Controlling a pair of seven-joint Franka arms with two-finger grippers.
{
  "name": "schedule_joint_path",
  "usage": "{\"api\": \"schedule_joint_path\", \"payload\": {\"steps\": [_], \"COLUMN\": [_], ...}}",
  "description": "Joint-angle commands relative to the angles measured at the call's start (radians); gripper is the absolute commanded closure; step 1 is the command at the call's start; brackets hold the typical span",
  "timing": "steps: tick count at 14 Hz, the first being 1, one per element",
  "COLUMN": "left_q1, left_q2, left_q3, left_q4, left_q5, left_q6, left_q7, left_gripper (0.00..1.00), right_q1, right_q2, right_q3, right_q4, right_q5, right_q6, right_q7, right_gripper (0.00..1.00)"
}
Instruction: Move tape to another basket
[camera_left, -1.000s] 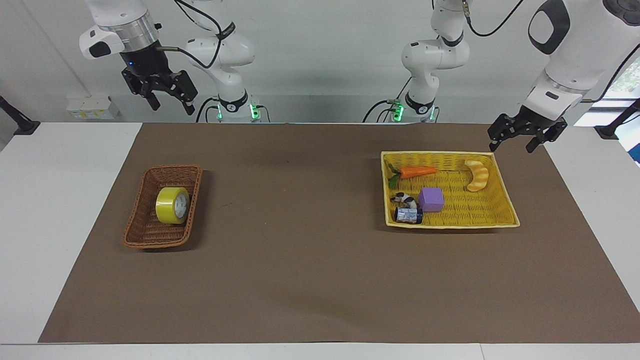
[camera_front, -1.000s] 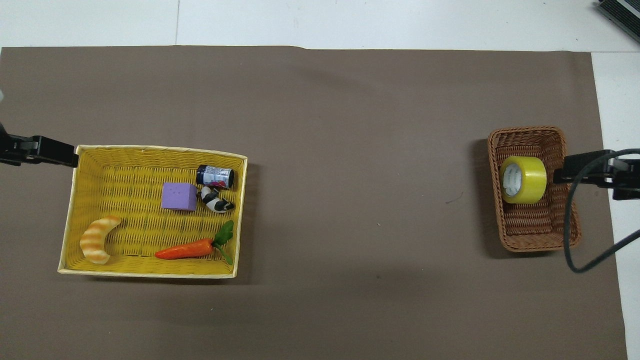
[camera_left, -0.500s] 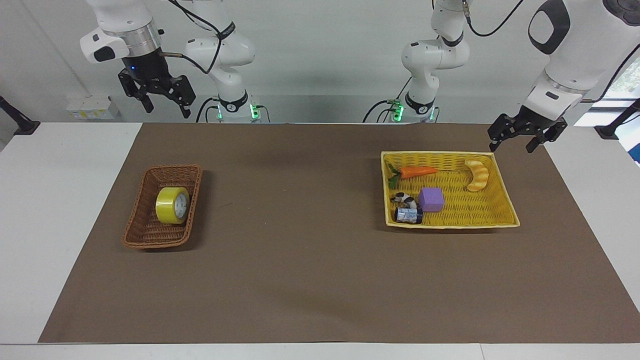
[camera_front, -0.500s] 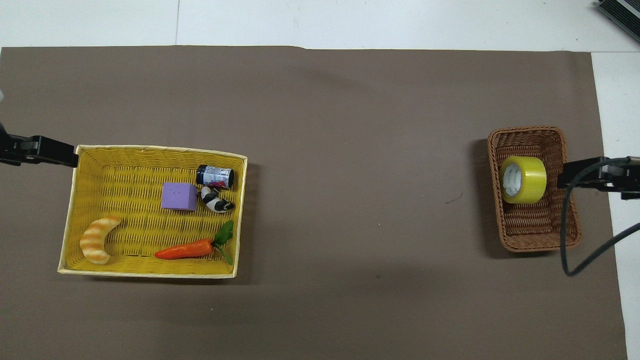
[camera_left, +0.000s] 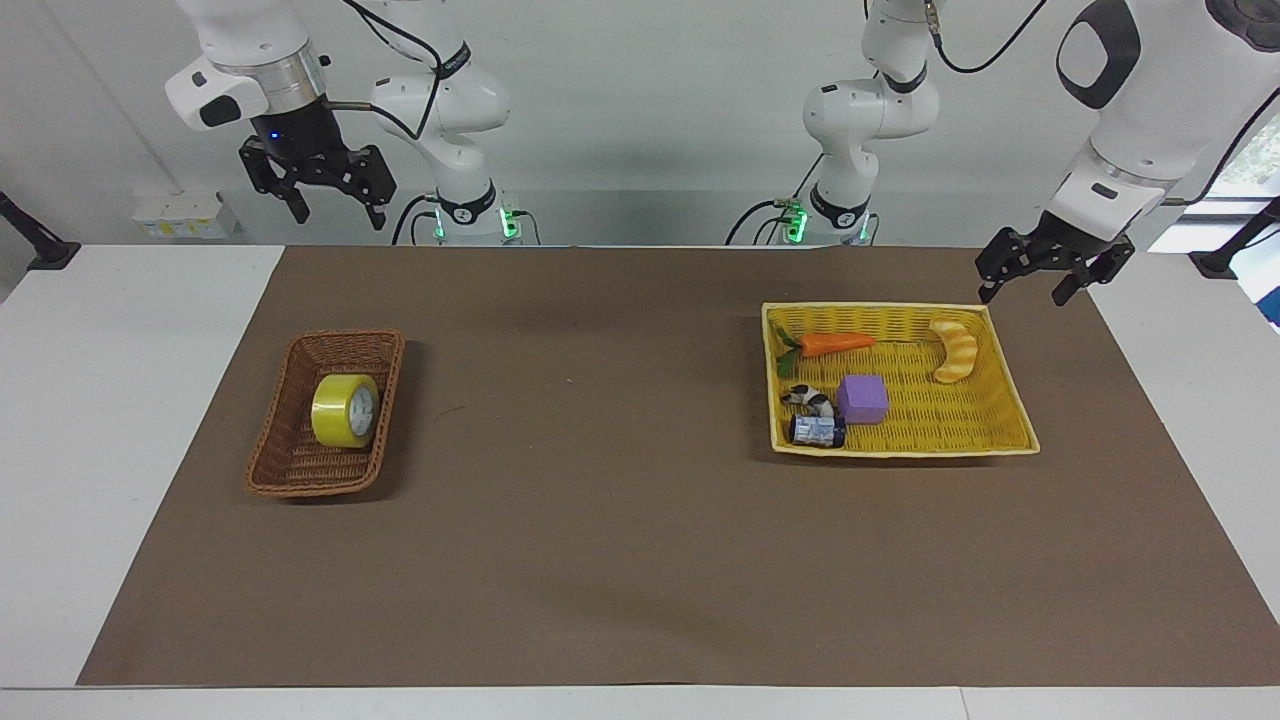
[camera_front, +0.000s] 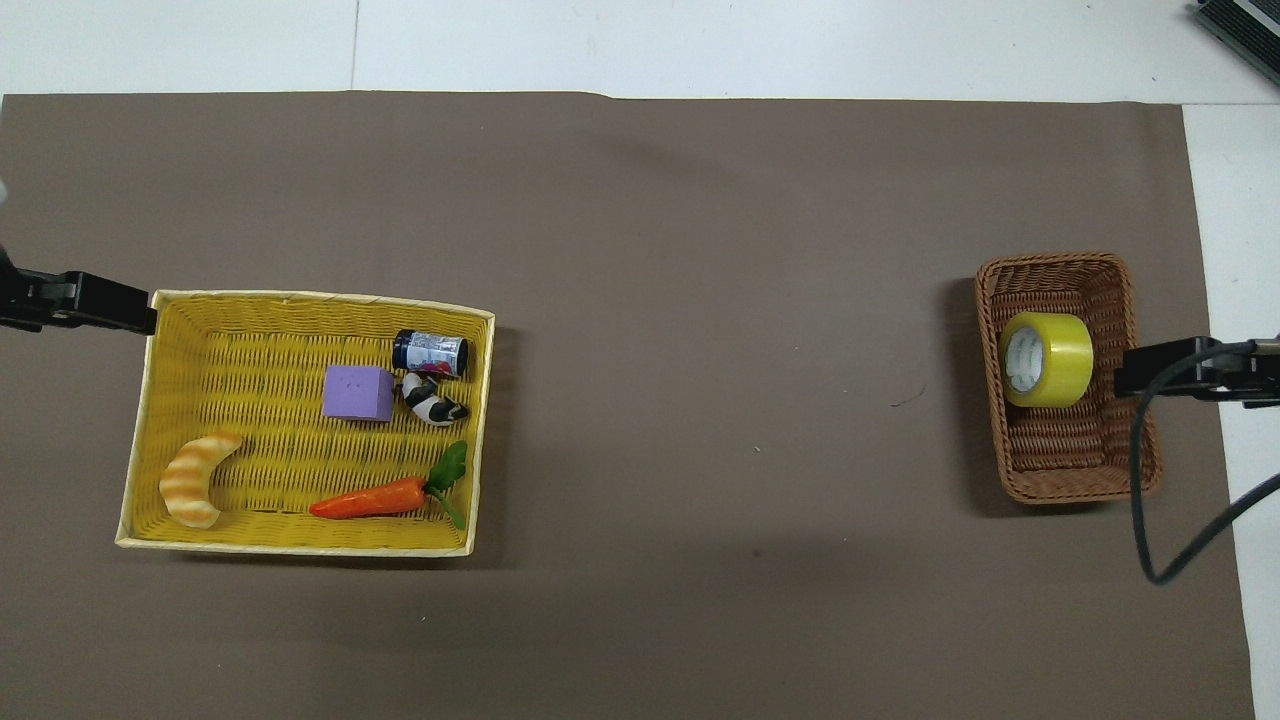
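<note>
The yellow tape (camera_left: 345, 410) stands on its edge in the dark brown wicker basket (camera_left: 300, 485) at the right arm's end of the table. It also shows in the overhead view (camera_front: 1046, 359), inside the basket (camera_front: 1050, 262). My right gripper (camera_left: 338, 214) is open and empty, raised high over the mat's edge beside the basket, well clear of the tape. My left gripper (camera_left: 1022, 293) is open and empty, in the air over the mat beside a corner of the yellow tray.
The flat yellow woven tray (camera_left: 1000, 440) at the left arm's end holds a toy carrot (camera_left: 835, 343), a striped croissant toy (camera_left: 955, 352), a purple cube (camera_left: 862, 398), a small can (camera_left: 817, 431) and a black-and-white figure (camera_left: 808, 400). A brown mat (camera_left: 600, 480) covers the table.
My right gripper has barely moved. The left gripper and the tape have not moved.
</note>
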Motion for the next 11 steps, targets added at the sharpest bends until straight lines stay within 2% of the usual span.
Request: {"api": "schedule_joint_path", "payload": {"steps": [1, 11], "left_q1": [0.014, 0.014], "left_q2": [0.009, 0.011], "left_q3": [-0.009, -0.009], "left_q4": [0.024, 0.024], "left_q5": [0.007, 0.007], "left_q6": [-0.016, -0.016], "left_q7": [0.014, 0.014], "left_gripper": [0.0, 0.0], "right_q1": [-0.009, -0.013], "right_q2": [-0.022, -0.015], "right_q3": [0.008, -0.001], "right_q4": [-0.02, 0.007], "right_q5": [-0.051, 0.027], "right_q6": [0.0, -0.007], "right_q7": [-0.027, -0.033], "right_gripper": [0.0, 0.0]}}
